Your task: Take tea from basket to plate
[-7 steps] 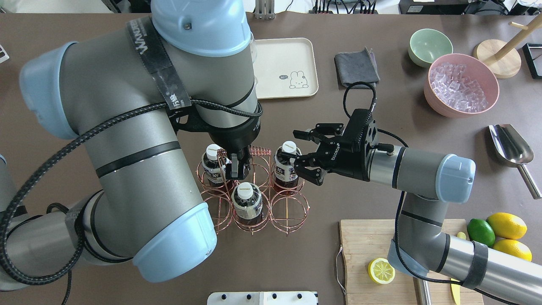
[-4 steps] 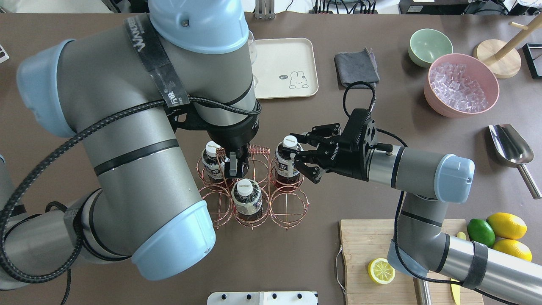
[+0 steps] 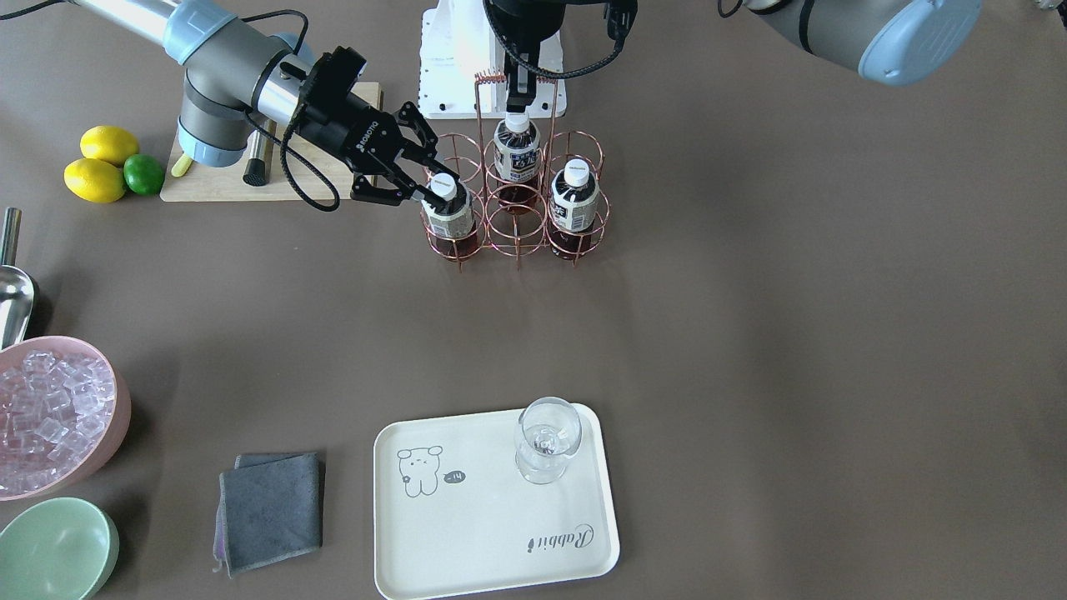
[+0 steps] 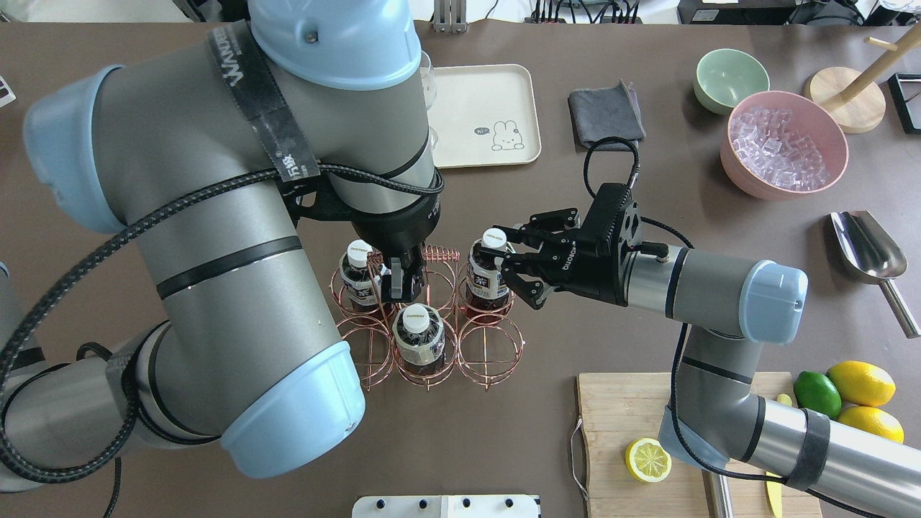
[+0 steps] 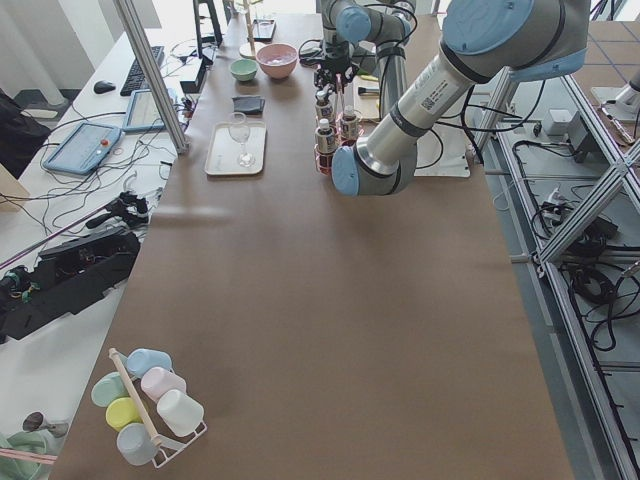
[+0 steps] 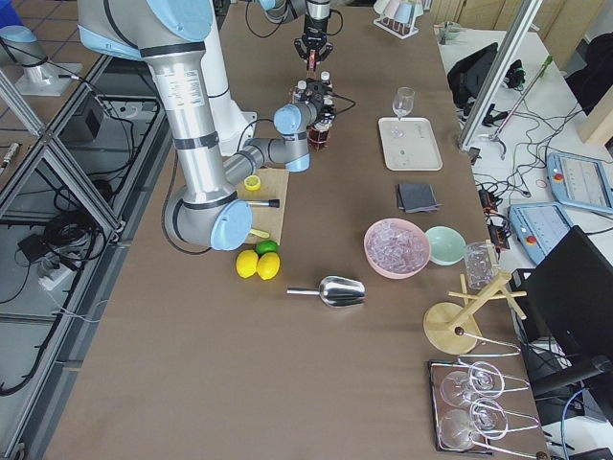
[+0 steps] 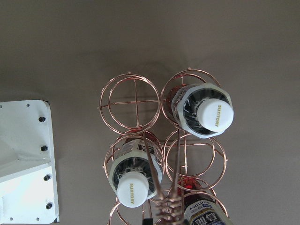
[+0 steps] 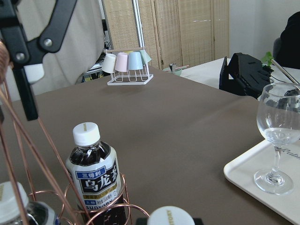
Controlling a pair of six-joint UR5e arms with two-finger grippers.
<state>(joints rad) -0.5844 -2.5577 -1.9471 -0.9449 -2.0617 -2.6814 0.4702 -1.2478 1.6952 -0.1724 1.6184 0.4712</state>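
"Where is the tea [image 4: 489, 277]?"
"In a corner ring of the basket [image 4: 458, 338], cap marked SUNTORY. The right gripper [image 4: 506, 257], marked ROBOTIQ, pinches its neck."
"The left gripper [image 4: 400, 286]?"
"Pressed together on the basket's handle. The plate [image 3: 500, 550] reads Rabbit."

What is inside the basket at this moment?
Three tea bottles, each in its own ring of the basket; three rings hold none. Overhead, the left gripper covers one ring, but the front view shows it bottle-free.

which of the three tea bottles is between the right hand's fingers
The tea on the basket's side toward the right arm; the right hand has fingers either side of it. The other two stand free by the handle.
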